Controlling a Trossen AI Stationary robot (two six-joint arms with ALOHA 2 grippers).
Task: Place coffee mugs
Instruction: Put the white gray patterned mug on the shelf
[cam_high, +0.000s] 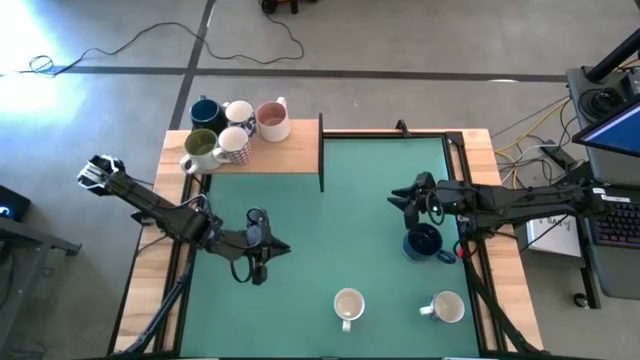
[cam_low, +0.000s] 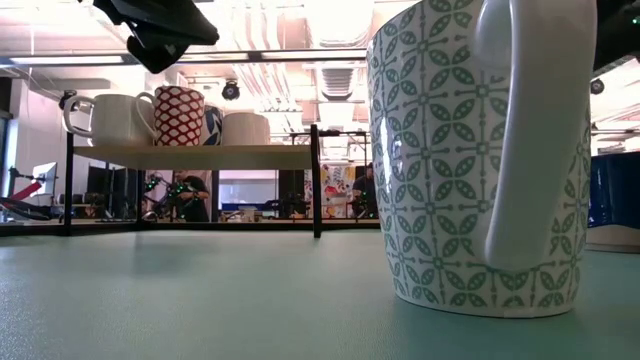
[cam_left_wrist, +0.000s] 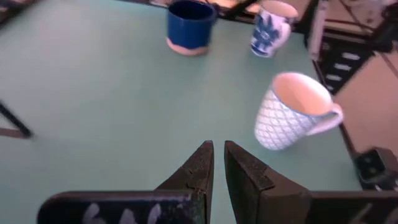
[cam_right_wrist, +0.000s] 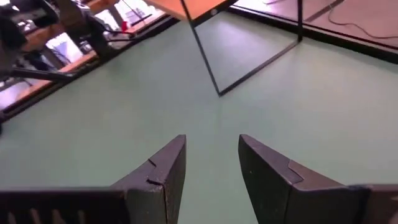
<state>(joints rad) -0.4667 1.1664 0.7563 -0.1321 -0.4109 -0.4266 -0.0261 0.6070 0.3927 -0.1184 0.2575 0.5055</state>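
Three mugs stand upright on the green mat: a dark blue one (cam_high: 424, 242), a white patterned one (cam_high: 348, 306) and a white one with blue flowers (cam_high: 445, 307). Five more stand on the wooden shelf (cam_high: 300, 160): dark blue (cam_high: 205, 112), white (cam_high: 238, 111), pink inside (cam_high: 272, 120), olive-green inside (cam_high: 201, 148), patterned (cam_high: 233, 146). My left gripper (cam_high: 283, 247) (cam_left_wrist: 219, 163) hovers shut over the mat, left of the patterned mug (cam_left_wrist: 289, 115). My right gripper (cam_high: 396, 198) (cam_right_wrist: 212, 162) is open above the mat, just beyond the dark blue mug.
A thin black frame (cam_high: 321, 150) edges the shelf's right end and runs along the mat's far side. The patterned mug (cam_low: 470, 150) fills the low view's foreground. Bare mat lies between the two grippers (cam_high: 335, 225). Cables and equipment sit beyond the table's right edge (cam_high: 600, 110).
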